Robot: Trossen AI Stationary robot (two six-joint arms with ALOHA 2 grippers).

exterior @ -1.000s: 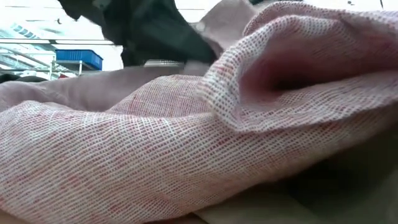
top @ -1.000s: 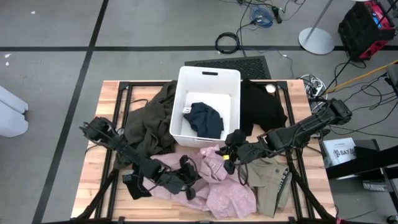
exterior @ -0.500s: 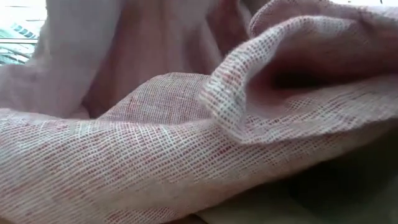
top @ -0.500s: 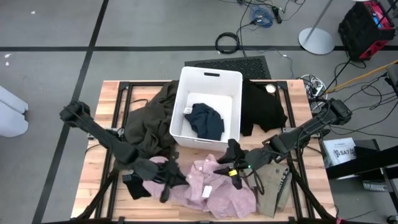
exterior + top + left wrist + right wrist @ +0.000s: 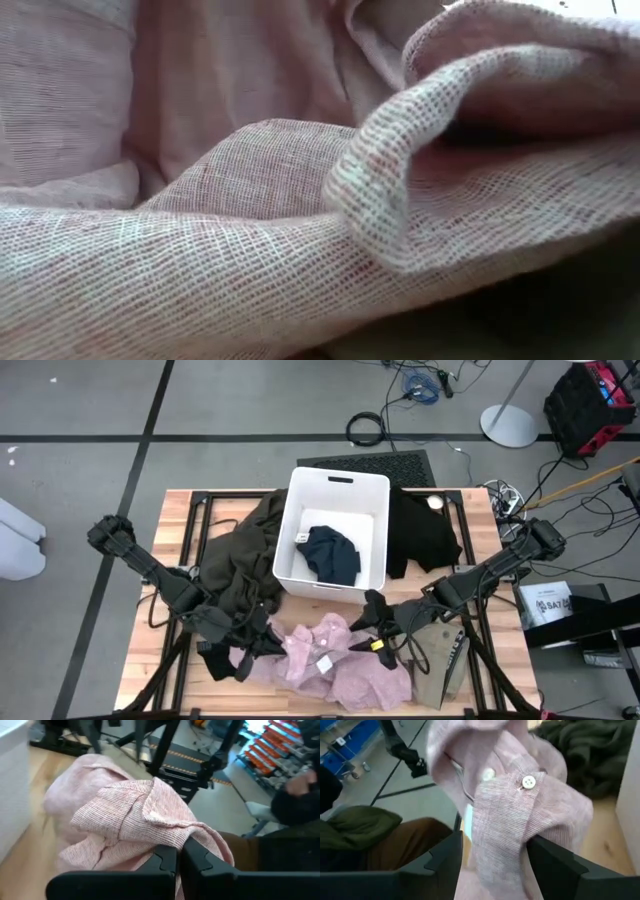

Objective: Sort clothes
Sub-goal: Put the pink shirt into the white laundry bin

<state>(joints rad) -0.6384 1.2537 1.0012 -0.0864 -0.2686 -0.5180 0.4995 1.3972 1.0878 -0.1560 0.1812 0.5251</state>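
The pale pink garment [image 5: 335, 665] lies bunched near the table's front edge and fills the low view [image 5: 250, 220]. My left gripper [image 5: 258, 644] is shut on its left part. My right gripper [image 5: 366, 636] stands open at the garment's right part, with the buttoned strip [image 5: 507, 805] between its fingers. A navy garment [image 5: 330, 555] lies in the white bin [image 5: 300, 490]. The dark olive garment [image 5: 240, 560] lies left of the bin and a black one [image 5: 425, 530] lies right of it. A khaki garment [image 5: 437, 660] lies at the front right. My left gripper pinches a fold of the pink garment [image 5: 170, 837] between its two fingers, coming at it slanting from the table's left. The cloth bunches up ahead of the fingers. Part of the garment hangs from my left gripper; the rest lies slack on the table. My right gripper: whether its open fingers [image 5: 547, 862] touch the strip, I cannot tell.
A small black cloth [image 5: 215, 660] lies at the front left under my left arm. The bin stands at the table's far middle. Cables and a stand base lie on the floor beyond the table. A person's dark sleeve shows in the left wrist view [image 5: 295, 795].
My right gripper has opened, let go of the pink garment and gone a little toward the near edge. My left gripper, still shut, has gone toward the table's left edge, dragging the garment's left part along. The part the right gripper held up still hangs above the table.
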